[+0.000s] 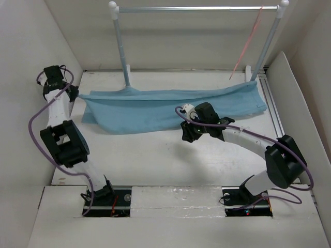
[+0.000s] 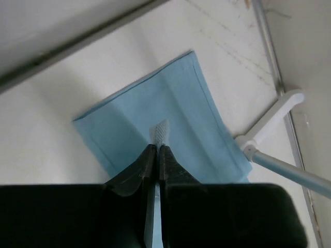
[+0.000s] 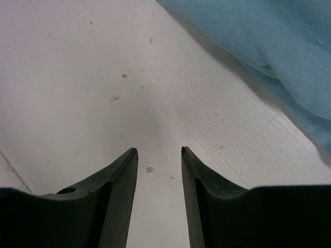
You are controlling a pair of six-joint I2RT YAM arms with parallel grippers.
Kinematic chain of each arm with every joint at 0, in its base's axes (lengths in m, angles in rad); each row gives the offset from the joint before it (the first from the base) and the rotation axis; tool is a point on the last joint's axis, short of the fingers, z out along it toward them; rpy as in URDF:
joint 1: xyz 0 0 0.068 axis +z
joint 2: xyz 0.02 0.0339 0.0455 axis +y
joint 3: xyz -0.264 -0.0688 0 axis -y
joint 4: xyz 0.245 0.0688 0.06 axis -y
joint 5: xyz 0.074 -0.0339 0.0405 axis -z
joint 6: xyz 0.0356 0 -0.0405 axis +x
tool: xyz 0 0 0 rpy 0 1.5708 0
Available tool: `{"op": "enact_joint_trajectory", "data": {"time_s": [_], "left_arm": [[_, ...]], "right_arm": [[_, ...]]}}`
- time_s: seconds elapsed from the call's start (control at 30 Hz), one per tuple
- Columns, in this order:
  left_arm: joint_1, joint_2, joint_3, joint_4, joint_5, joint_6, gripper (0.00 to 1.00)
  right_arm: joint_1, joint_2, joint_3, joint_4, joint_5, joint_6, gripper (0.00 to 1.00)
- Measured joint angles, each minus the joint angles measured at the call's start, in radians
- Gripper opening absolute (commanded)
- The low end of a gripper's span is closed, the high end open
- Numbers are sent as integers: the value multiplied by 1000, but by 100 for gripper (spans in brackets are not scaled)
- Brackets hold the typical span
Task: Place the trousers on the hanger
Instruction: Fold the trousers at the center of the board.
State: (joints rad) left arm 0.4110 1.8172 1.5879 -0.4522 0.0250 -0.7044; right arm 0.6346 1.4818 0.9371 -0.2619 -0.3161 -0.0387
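overhead first: trousers (image 1: pixel 170 108) are seen laid along the back of the counter (image 1: pixel 155 165) with the left end held up, stretched between the two posts of the rail (image 1: pixel 196 9). hanger (image 1: pixel 247 46) is hung slanted from the rail's right end, well apart from the cloth's left end. left gripper (image 1: pixel 74 94) is set at the trousers' left end; its jaws can't be read from up here. right gripper (image 1: pixel 188 135) is held at the near edge of the cloth, middle-right.

left wrist: left gripper (image 2: pixel 156 151) is pressed together, with a thin sliver of blue cloth caught between the fingers. trousers (image 2: pixel 176 103) are spread beyond the tips. a pale mesh patch (image 2: pixel 160 132) at the tips can't be identified. rack foot (image 2: pixel 271 121) is seen at right.

right wrist: right gripper (image 3: pixel 159 152) is parted with nothing between the fingers, and bare counter (image 3: pixel 103 77) is below. trousers (image 3: pixel 269 41) are cut off at the upper right.

risks: only a thin fold seems pinched, so the cloth could slip out on a lift. with one end raised alone, the rest could drag, bunch or catch on the left post. how much cloth is gripped is hidden by the fingers. the hanger's hook is too thin to read, and no waistband button is found.
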Motion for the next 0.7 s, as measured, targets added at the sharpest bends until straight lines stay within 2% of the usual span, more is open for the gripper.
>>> {"op": "enact_joint_trajectory", "data": {"time_s": [0.13, 0.23, 0.33, 0.47, 0.57, 0.6, 0.67, 0.7], "left_arm": [[-11, -172, 36, -115, -113, 56, 0], [-28, -199, 124, -180, -207, 103, 0], [-61, -115, 276, -243, -277, 141, 0], [-144, 147, 583, -272, -346, 182, 0], [-193, 335, 698, -264, -347, 185, 12], [-203, 395, 723, -262, -346, 184, 26], [-204, 489, 732, -257, -330, 179, 42], [-197, 530, 731, -265, -323, 172, 54]], "right_arm": [[-19, 18, 0, 2, -31, -26, 45], [-39, 34, 2, 8, -54, -39, 45], [-73, 56, 15, 7, -78, -55, 45], [-102, 67, 59, -27, -77, -79, 45], [-104, 63, 104, -54, -63, -93, 46], [-104, 53, 113, -64, -51, -94, 47], [-104, 19, 117, -85, -28, -96, 58], [-105, -2, 117, -99, -13, -94, 62]]}}
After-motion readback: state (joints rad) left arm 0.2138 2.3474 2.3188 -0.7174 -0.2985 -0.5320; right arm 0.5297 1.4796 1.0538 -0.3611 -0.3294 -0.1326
